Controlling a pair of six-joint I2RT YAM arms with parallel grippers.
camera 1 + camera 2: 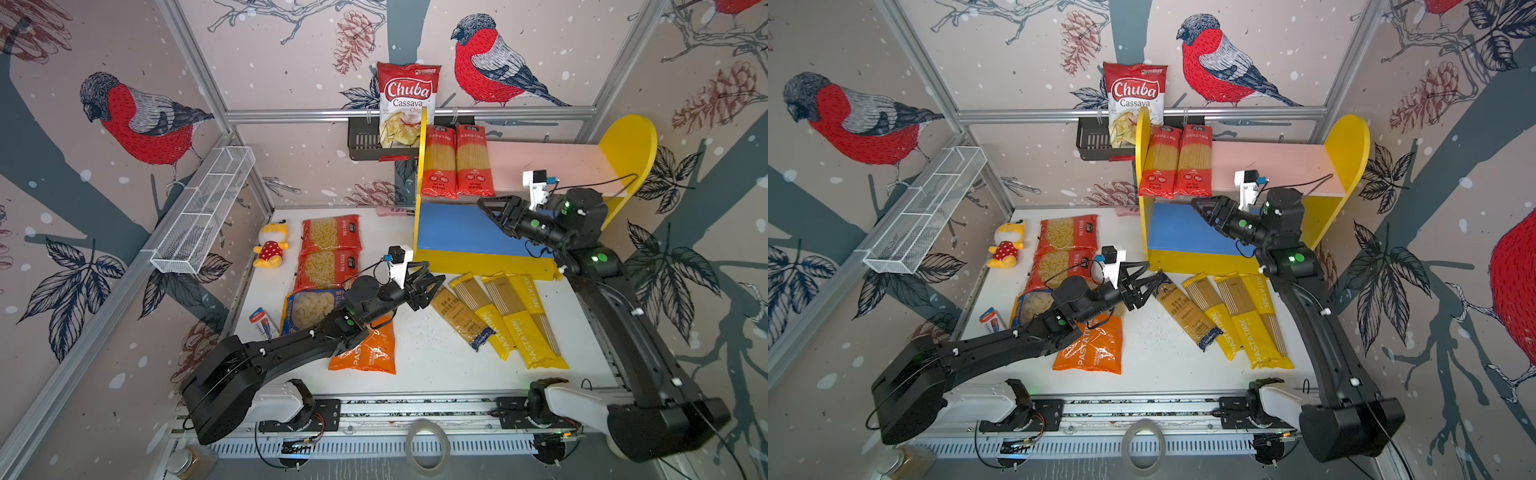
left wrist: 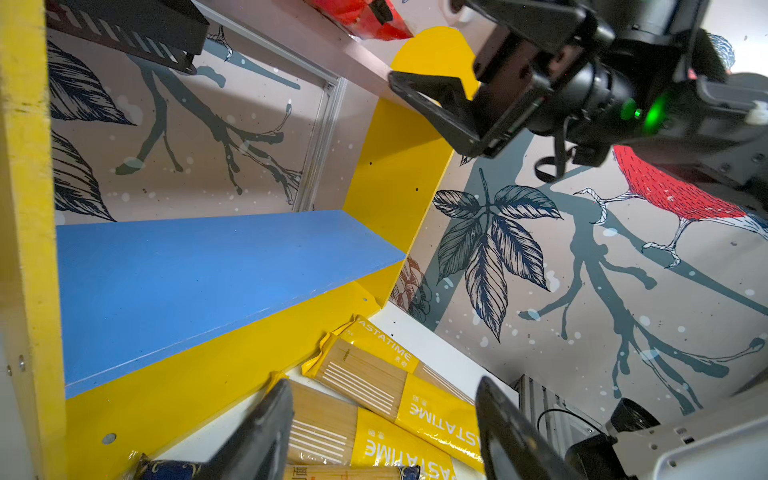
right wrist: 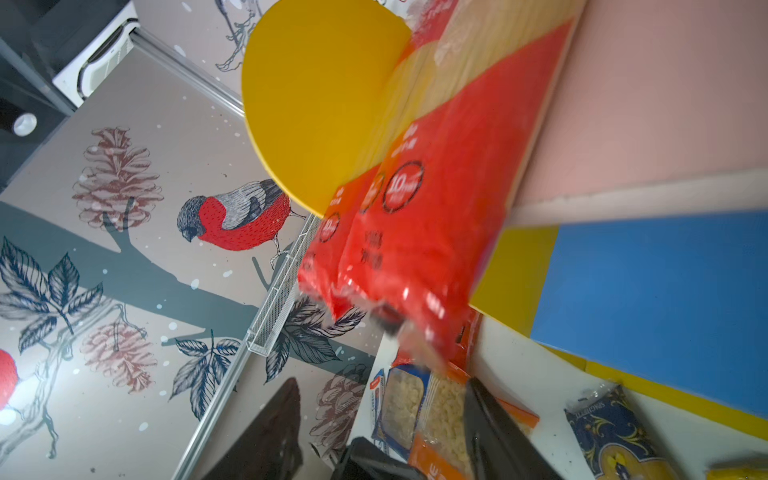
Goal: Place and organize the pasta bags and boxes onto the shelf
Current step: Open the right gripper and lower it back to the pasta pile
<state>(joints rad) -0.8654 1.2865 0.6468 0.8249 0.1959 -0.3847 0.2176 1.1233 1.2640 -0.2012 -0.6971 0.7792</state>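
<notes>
Left gripper point(image 1: 434, 271) over spaghetti point(image 1: 456, 314) (jaws apart), right gripper point(image 1: 483, 208) at shelf point(image 1: 457, 230)

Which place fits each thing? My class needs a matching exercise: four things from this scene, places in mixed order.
1 red spaghetti packs
2 yellow spaghetti packs
3 chips bag
4 plush toy

A in the black wall rack
B on the table, in front of the shelf
C on the pink upper board
D on the table, beside the red macaroni bags

Pairs: 1-C, 2-B, 3-A, 4-D
</notes>
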